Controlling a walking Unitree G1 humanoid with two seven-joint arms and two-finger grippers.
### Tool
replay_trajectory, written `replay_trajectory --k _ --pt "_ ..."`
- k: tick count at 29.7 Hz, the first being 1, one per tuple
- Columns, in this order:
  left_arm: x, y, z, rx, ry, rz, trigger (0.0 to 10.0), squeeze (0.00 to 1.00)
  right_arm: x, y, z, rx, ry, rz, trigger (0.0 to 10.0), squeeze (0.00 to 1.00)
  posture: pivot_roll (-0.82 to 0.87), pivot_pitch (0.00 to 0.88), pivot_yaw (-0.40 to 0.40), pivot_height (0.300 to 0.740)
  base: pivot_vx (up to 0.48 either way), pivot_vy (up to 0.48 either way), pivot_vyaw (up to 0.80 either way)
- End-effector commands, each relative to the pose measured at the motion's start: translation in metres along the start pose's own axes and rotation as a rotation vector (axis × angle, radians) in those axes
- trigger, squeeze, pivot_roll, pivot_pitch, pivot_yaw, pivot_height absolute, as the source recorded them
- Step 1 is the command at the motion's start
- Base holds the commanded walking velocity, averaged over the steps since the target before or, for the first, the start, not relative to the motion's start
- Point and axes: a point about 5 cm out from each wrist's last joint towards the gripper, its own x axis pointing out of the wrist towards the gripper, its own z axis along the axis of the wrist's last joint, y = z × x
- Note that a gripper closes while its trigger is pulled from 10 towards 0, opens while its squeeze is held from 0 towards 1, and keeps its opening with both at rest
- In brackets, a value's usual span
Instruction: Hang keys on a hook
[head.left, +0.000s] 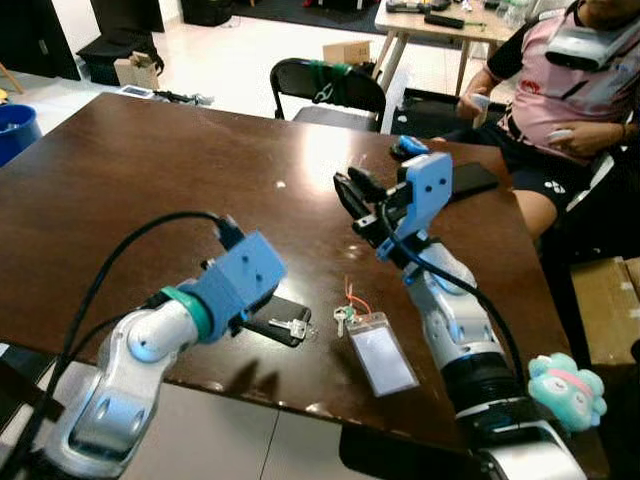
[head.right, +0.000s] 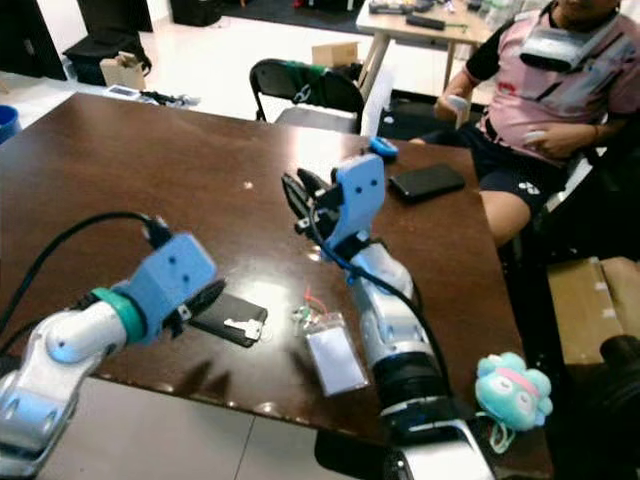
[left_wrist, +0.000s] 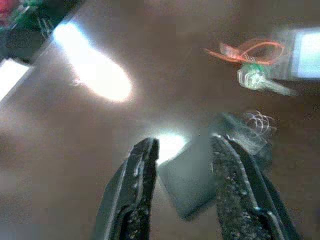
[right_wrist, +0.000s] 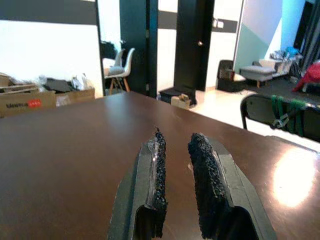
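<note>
Left eye view showed my left gripper (head.left: 262, 305) spread, empty, low over the dark brown wooden surface (head.left: 130, 180); the silver keys on a coiled ring (head.left: 290, 325) lay just right of it, nearer than my raised, near-closed right gripper (head.left: 352, 192).

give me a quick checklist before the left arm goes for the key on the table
1. Left pincer open: ok, gap between its fingers.
2. Small silver key reachable: ok, lying on the flat black card just beyond the left pincer.
3. Brown wooden table around the key uncluttered: not ok, clear badge holder with orange loop beside it.
4. Right pincer out of the way: ok, raised over mid-table.
5. Hook located: cannot tell.
</note>
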Motion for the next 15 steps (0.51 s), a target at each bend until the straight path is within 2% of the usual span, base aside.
replay_trajectory --k 1,3,4,7,11,15 --pt "-0.0068 -0.0241 -0.0065 0.048 0.035 -0.191 10.0 0.00 -0.0031 -0.0013 -0.0077 0.011 0.029 0.011 10.0 0.00 0.17 0.102 0.048 0.740 0.000 0.000 0.00" --pt "-0.0078 -0.0256 -0.0074 0.034 0.032 -0.198 10.0 0.00 -0.0031 -0.0015 -0.0079 0.009 0.030 0.014 10.0 0.00 0.17 0.100 0.051 0.740 0.000 0.000 0.00" --pt "-0.0079 -0.0260 -0.0083 -0.004 0.031 -0.195 10.0 0.00 -0.0033 -0.0019 -0.0081 0.008 0.034 0.018 10.0 0.00 0.17 0.099 0.052 0.740 0.000 0.000 0.00" --pt "-0.0079 -0.0260 -0.0083 -0.004 0.031 -0.195 10.0 0.00 -0.0033 -0.0019 -0.0081 0.008 0.034 0.018 10.0 0.00 0.17 0.099 0.052 0.740 0.000 0.000 0.00" --pt "-0.0082 -0.0260 -0.0087 -0.053 0.028 -0.199 10.0 0.00 -0.0042 -0.0022 -0.0086 0.003 0.039 0.024 10.0 0.00 0.17 0.092 0.054 0.740 0.000 0.000 0.00" --pt "-0.0051 -0.0200 -0.0076 -0.106 0.028 -0.155 10.0 0.00 -0.0044 -0.0033 -0.0076 0.005 0.041 0.025 10.0 0.00 0.17 0.089 0.055 0.740 0.000 0.000 0.00"
